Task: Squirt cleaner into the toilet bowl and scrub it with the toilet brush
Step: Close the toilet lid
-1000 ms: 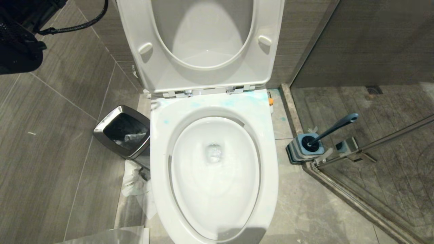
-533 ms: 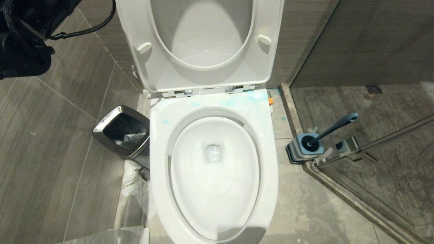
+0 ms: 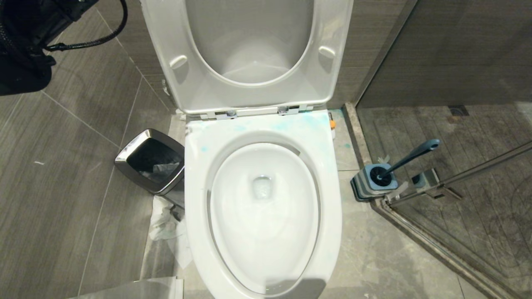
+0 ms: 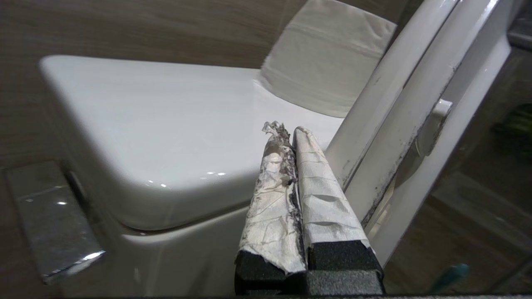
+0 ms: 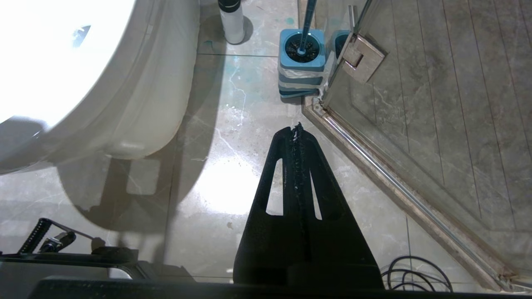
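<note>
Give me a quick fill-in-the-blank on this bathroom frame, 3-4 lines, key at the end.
1. The toilet brush stands in its ____, on the robot's right of the toilet bowl.
2. Pale ____ smears of cleaner mark the rim near the hinges.
3. The seat and lid are ____.
4. The right gripper is ____, holding nothing.

Missing words: holder; blue; raised; shut

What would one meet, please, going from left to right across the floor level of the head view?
Waste bin → toilet bowl → toilet brush in its holder → glass shower door.
</note>
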You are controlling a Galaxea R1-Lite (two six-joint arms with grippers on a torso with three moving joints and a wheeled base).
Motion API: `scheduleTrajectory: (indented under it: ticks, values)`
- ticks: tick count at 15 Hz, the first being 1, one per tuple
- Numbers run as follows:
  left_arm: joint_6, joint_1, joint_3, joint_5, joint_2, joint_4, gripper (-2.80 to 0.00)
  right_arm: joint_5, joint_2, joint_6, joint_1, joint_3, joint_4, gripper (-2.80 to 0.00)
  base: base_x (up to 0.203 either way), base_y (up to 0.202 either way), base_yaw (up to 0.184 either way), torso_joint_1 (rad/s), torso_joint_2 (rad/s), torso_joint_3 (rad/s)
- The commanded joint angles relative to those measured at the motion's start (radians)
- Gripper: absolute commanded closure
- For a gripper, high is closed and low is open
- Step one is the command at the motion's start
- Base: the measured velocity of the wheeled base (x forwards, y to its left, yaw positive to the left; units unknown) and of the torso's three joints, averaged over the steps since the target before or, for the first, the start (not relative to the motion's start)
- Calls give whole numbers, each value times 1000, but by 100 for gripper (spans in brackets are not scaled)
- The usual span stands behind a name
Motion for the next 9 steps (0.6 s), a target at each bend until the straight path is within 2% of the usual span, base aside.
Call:
scheduleTrajectory:
  ticks: [1,4,9]
  values:
    - [-65,0,15,-67,-23,1,0,0,1,-1,0,0,-1,0,0,0,0,0,0,0]
    - [-121,4,145,-73,-96,1,0,0,1,-1,0,0,-1,0,0,0,0,0,0,0]
    - [-119,38,628,-72,-314,5,0,0,1,-1,0,0,-1,0,0,0,0,0,0,0]
